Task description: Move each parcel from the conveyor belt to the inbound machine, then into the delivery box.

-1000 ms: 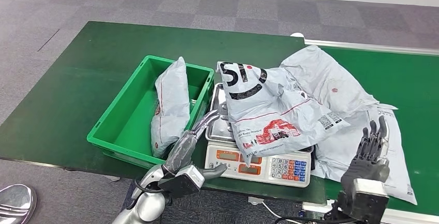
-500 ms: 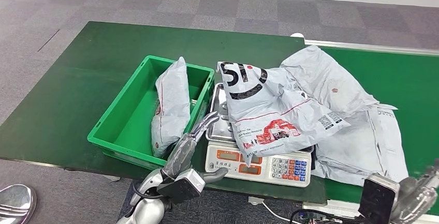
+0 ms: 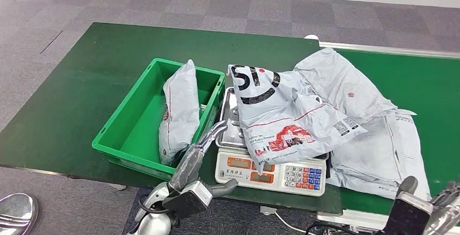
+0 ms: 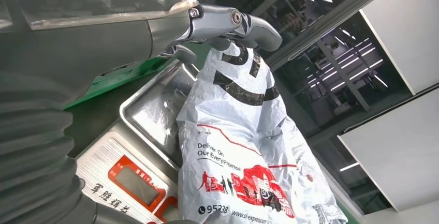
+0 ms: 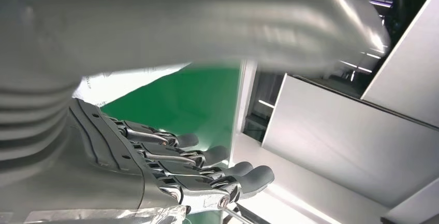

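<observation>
So the parcel (image 3: 282,121) that matters rn is the big white poly mailer w/ black lettering and a red print, lying across the steel pan of the scale (image 3: 271,172) (the inbound machine afaict), hanging over the display side. Another mailer (image 3: 179,110) is already standing on edge in the green delivery box (image 3: 122,132), and more bags (image 3: 369,137) are piled on the green conveyor belt (image 3: 434,83), touching the scale's far side.

Left robot hand (image 3: 198,151) is empty, fingers stretched out flat toward the pan edge, just beside the parcel, not gripping anything. Right robot hand (image 5: 176,172) hangs low off the bench corner, fingers apart, nothing in it.

Handling guess: soft, crinkly, prob light, and slick plastic. It'll sag and slide if pinched at a corner. I'd grab a bunched fold near the puffy middle, or the edge nearest the box.
</observation>
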Motion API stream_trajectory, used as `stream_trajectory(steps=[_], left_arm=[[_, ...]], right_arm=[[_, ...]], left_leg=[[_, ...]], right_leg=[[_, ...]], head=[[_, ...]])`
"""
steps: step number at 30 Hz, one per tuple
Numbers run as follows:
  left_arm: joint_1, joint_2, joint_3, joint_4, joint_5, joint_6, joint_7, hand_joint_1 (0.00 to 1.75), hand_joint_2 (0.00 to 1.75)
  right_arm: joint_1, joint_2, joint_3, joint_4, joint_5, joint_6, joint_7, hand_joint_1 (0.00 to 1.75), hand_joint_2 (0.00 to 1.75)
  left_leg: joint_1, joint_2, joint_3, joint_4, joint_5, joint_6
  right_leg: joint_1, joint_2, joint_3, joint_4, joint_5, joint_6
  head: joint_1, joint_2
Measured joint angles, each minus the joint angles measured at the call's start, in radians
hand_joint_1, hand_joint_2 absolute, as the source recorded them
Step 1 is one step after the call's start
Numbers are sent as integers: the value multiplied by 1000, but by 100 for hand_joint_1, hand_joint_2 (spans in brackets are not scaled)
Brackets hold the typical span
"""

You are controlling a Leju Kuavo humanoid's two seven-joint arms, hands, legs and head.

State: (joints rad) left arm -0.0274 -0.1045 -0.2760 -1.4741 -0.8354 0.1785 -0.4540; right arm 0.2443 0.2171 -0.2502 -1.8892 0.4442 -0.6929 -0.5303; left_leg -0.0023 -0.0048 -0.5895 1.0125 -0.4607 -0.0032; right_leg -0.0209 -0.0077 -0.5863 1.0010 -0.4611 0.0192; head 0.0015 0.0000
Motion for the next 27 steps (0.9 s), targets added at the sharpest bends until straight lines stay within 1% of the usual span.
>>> stream_trajectory(steps=[5, 8, 10, 13, 15, 19, 24, 27], left_arm=[[5, 0, 0, -3, 0, 0, 0, 0, 175], [6, 0, 0, -3, 0, 0, 0, 0, 175], [6, 0, 0, -3, 0, 0, 1, 0, 175], [6, 0, 0, -3, 0, -1, 7, 0, 175], [6, 0, 0, -3, 0, -2, 11, 0, 175], [5, 0, 0, -2, 0, -2, 13, 0, 175], [6, 0, 0, 4, 4, -2, 11, 0, 175], [6, 0, 0, 6, 6, -1, 9, 0, 175]], right_arm=[[3, 0, 0, 0, -110, 0, 1, 0, 175], [12, 3, -2, 0, -128, 3, 19, 0, 175], [16, 7, -9, 0, -93, 7, 60, 0, 175], [16, 19, -39, 6, 5, 4, 136, 0, 175], [16, 27, -66, 11, 44, 0, 153, 0, 175], [16, 39, -89, 14, 34, 10, 127, 0, 175], [16, 41, -91, 15, -47, 53, 87, 0, 175], [16, 41, -91, 15, -73, 65, 74, 0, 175]], left_leg=[[0, 0, 0, 0, 0, 0], [0, 0, 1, 0, 0, 0], [0, 0, 1, 0, 0, 0], [0, 0, 1, 0, 0, 0], [0, 0, 1, 0, 0, 0], [0, 0, 1, 0, 0, 0], [0, 0, 1, 0, 0, 0], [0, 0, 1, 0, 0, 0]], right_leg=[[0, 0, 0, 0, 0, 0], [0, 0, 0, 0, 0, 0], [0, 0, 0, 0, 0, 0], [0, 0, 0, 0, 0, 0], [0, 0, 0, 0, 0, 0], [0, 0, 0, 0, 0, 0], [0, 0, 0, 0, 0, 0], [0, 0, 0, 0, 0, 0]], head=[[0, 0], [0, 0], [0, 0], [0, 0], [0, 0], [0, 0], [0, 0], [0, 0]])
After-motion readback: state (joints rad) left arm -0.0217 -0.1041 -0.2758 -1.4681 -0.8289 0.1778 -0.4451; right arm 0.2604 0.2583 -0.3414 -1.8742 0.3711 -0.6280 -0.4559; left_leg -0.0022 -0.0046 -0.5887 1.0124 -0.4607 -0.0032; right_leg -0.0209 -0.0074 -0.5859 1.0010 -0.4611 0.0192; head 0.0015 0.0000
